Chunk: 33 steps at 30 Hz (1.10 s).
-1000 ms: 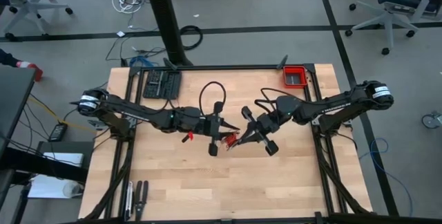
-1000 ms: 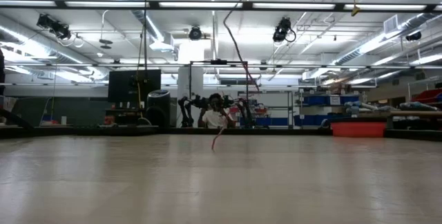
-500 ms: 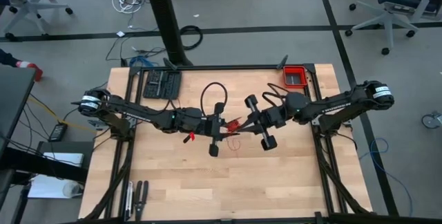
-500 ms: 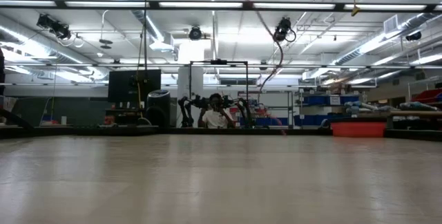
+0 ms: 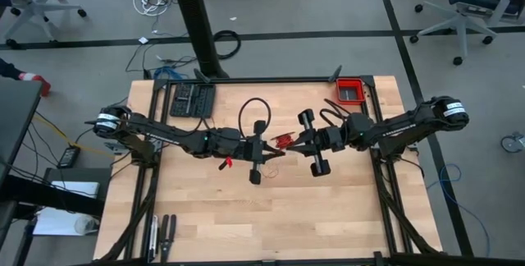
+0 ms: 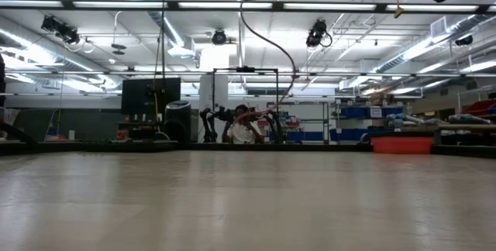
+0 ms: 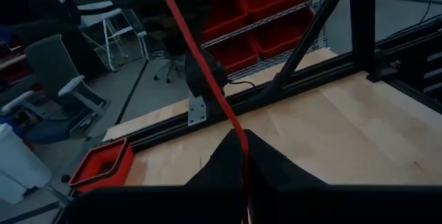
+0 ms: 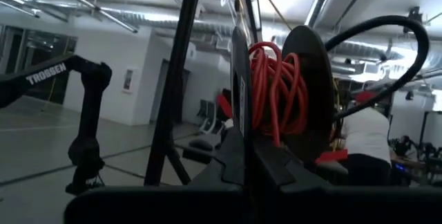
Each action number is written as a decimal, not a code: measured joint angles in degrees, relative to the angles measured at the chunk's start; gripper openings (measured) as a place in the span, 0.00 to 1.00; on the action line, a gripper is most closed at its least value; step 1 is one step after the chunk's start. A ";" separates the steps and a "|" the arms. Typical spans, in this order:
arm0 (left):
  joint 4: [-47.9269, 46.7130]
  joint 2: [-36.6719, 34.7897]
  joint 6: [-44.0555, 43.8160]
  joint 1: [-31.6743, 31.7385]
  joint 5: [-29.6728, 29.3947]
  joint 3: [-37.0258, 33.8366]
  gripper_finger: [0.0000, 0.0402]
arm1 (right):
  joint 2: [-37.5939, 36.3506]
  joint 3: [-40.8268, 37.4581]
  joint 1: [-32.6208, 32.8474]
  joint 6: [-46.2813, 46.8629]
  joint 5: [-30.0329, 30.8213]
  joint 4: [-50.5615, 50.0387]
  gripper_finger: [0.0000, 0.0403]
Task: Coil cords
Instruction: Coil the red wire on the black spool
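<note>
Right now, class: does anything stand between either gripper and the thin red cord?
Nothing visible does. The left gripper is shut on the thin red cord, and the right gripper is shut on the spool of the coiled red bundle.

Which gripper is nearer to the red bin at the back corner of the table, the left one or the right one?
The right. The right gripper is near the table's middle, on the red bin's side. The left gripper sits just beyond it, slightly farther from the bin.

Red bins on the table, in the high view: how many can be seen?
1. The red bin sits at the table's far right corner, behind the right arm. The arms cover part of the tabletop, so another could be hidden.
</note>
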 joint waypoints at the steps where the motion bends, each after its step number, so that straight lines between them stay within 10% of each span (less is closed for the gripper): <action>1: -0.13 0.00 0.10 0.00 -0.01 -0.02 0.01 | -0.52 0.00 -0.06 0.00 0.18 -1.01 0.00; 20: -7.79 -2.48 -0.89 0.09 0.41 -0.02 0.00 | -11.98 0.00 1.45 -3.80 13.87 -22.60 0.00; 33: -18.76 -9.41 -0.82 0.09 -6.19 -0.02 0.00 | -20.08 0.00 2.36 10.02 14.57 -45.58 0.00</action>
